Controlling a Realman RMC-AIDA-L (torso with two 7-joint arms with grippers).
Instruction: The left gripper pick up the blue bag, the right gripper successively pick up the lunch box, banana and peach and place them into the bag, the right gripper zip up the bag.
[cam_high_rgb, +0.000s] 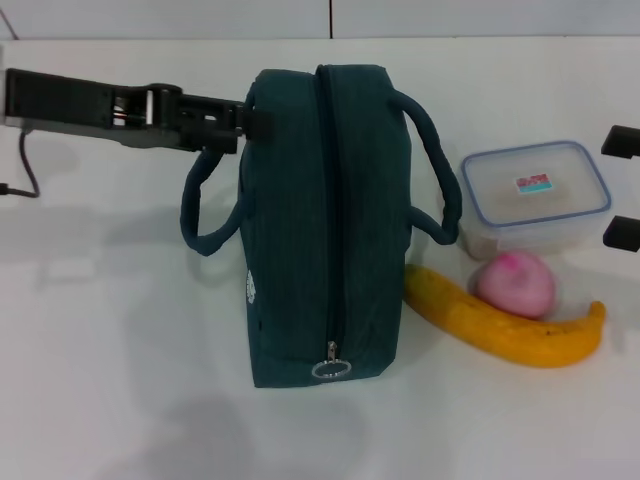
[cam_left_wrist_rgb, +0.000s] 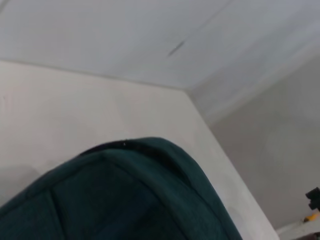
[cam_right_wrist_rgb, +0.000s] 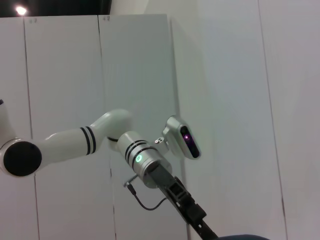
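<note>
At bag (cam_high_rgb: 325, 230) top — left gripper (cam_high_rgb: 248, 120), zipper shut.

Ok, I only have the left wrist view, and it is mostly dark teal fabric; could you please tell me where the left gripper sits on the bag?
Observer: In the head view the left gripper meets the far end of the dark teal fabric bag, beside one handle.
Operator: Thank you. Is any of the food packed yet?
Observer: No. The clear blue-rimmed lunch box, yellow banana and pink peach all lie on the white table, to the right of the bag.
Operator: And where is the other arm, please?
Observer: The right gripper is at the right edge of the head view, beside the lunch box, with its fingers apart.
</note>
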